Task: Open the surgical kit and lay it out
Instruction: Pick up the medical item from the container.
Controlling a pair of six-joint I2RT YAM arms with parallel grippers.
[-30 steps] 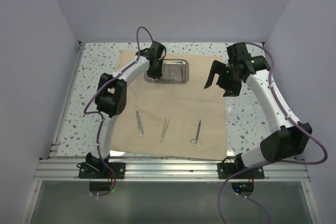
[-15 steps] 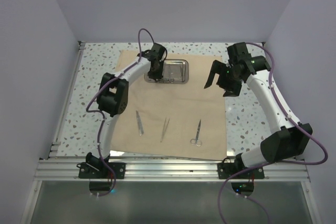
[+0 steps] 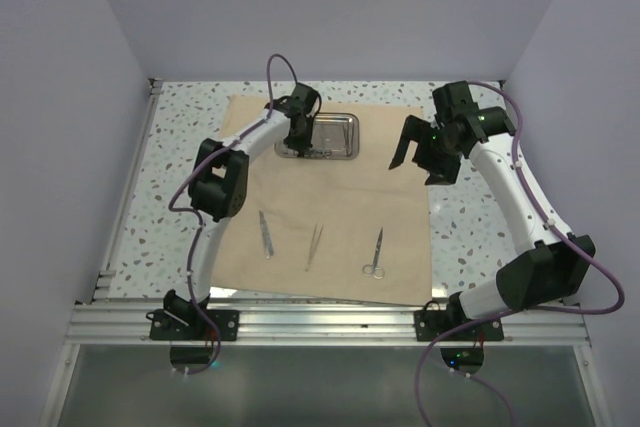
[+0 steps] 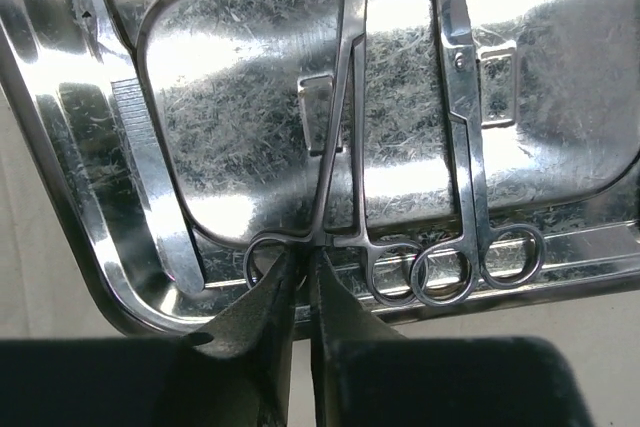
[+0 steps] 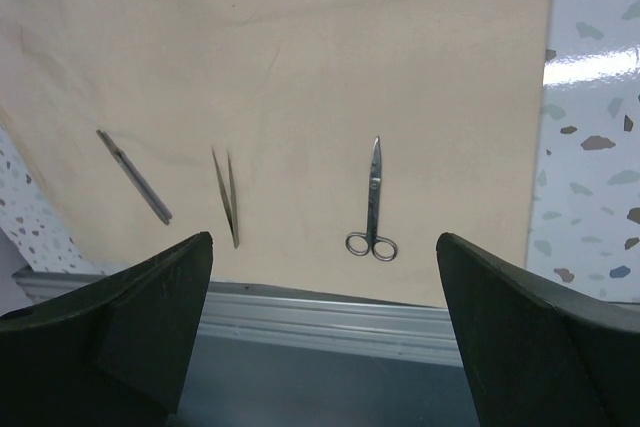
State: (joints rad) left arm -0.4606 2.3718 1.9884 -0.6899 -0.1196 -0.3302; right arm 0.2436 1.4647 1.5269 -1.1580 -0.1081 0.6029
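Pale walls [image 3: 330,7]; speckled table [image 3: 175,182] | left end effector [image 4: 302,262] pinches forceps [image 4: 335,127] | right end effector [image 5: 322,239] apart

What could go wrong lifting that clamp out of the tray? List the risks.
The left claw pinches the left clamp only at its ring end, so it may swing or slip. Its ring overlaps the neighbouring instrument at the rings; both could lift together. The steel tray might slide on the cloth.

Flat beige wrap [image 3: 330,192] with steel tray [image 3: 350,118], scissors [image 3: 376,255], tweezers [image 3: 314,246]
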